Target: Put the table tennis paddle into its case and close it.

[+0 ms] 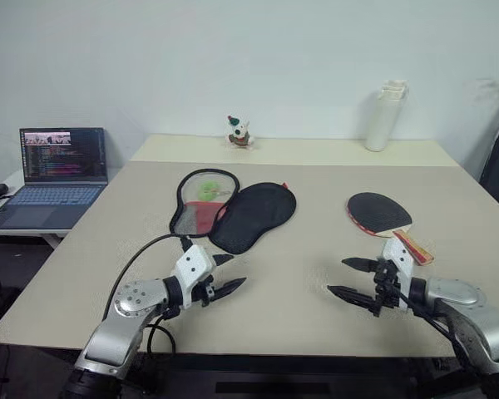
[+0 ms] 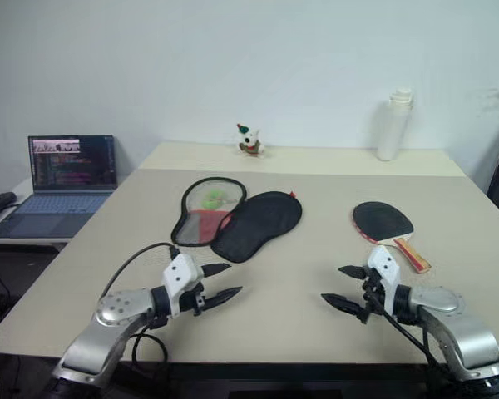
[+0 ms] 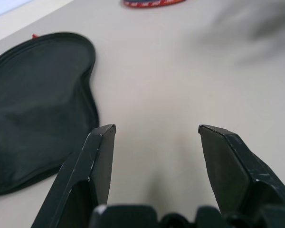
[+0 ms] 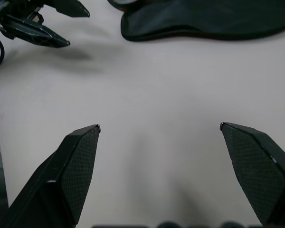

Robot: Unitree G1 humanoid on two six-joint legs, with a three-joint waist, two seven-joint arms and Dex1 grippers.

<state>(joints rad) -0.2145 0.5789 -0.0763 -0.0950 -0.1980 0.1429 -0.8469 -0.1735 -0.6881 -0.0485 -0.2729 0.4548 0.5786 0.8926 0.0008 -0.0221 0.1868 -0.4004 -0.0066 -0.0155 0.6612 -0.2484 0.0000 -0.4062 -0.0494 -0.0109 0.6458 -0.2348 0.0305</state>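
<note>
One table tennis paddle (image 1: 379, 214), one unzipped case (image 1: 233, 212), left end effector (image 1: 226, 275) and right end effector (image 1: 347, 278) open, empty

The case (image 3: 38, 109) is cut off at the left wrist view's edge.

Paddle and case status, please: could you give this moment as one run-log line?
paddle: on table, untouched | case: unzipped, lying open | left tool: open, empty | right tool: open, empty
</note>
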